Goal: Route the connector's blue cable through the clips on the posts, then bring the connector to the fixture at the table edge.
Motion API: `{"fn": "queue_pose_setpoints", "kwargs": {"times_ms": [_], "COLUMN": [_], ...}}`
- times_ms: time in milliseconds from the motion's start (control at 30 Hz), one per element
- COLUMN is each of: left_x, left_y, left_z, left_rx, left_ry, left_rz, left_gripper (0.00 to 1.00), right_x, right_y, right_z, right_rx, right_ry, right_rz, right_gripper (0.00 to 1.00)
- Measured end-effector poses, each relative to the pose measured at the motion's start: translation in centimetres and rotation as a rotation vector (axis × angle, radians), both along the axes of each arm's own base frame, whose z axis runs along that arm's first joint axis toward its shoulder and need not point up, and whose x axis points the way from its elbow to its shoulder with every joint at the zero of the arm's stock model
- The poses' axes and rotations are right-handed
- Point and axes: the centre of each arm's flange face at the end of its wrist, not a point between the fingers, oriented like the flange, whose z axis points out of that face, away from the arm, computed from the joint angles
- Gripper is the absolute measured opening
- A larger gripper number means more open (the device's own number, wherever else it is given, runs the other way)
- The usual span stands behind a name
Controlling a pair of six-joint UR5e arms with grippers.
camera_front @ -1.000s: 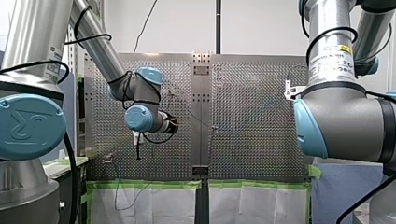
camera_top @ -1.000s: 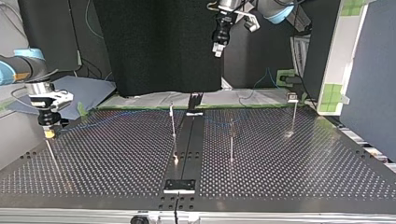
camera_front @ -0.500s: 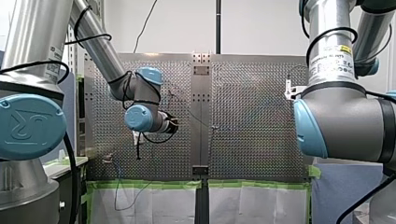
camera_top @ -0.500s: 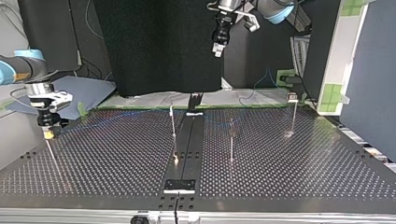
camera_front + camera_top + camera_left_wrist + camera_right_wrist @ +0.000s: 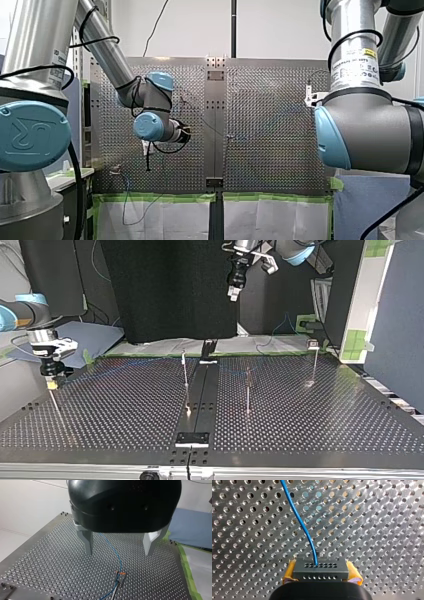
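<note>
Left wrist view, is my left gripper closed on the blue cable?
No, the left gripper is open and empty; the blue cable runs below it, touching neither finger.

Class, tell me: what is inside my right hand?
The dark connector sits between my right hand's yellow pads, its blue cable leaving one hole. The hand's black body covers the connector's rear.

The blue cable [image 5: 304, 527] and dark grey, hole-dotted connector [image 5: 320, 570] stand out against the silver worktop [image 5: 382, 525] and its even grid of holes. My right gripper [image 5: 320, 567] has yellow pads [image 5: 289, 573]. My left gripper [image 5: 119, 553] is black, with pale grey fingers [image 5: 88, 542].
</note>
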Motion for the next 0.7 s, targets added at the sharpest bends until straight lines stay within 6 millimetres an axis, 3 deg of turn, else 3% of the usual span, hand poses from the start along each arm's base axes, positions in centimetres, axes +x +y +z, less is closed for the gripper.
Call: {"fn": "queue_pose_setpoints", "kwargs": {"times_ms": [700], "left_x": [0.09], "left_y": [0.05], "left_z": [-0.02], "left_rx": [0.0], "left_ry": [0.0], "left_rz": [0.001], "left_gripper": [0.98], "right_x": [0.21], "right_y": [0.0], "right_z": [0.34], "right_rx": [0.018], "right_ry": [0.013], "right_rz": [0.003], "right_gripper": [0.0]}}
